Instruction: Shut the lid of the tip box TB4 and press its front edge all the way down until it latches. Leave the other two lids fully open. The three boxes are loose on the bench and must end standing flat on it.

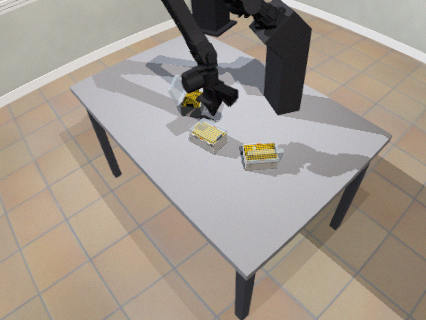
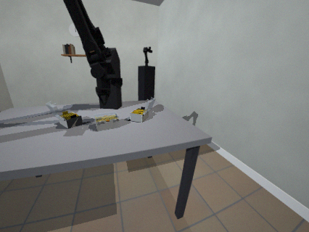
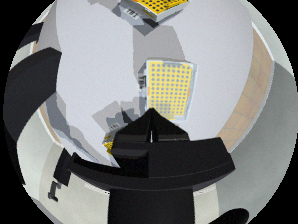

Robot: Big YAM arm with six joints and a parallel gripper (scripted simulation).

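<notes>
Three tip boxes with yellow tip racks stand in a row on the grey table. The back box has its clear lid tilted open. The middle box looks paler, as if its lid lies flat over the tips. The front box has its lid open, and this lid shows raised in the exterior view. I cannot read any label. My gripper is shut and empty. It hovers just beside the back box and short of the middle box. In the wrist view the shut fingertips point at the middle box.
A tall black pedestal stands on the table behind the boxes, close to the arm. A second black stand is further back. The table edges are well away from the boxes.
</notes>
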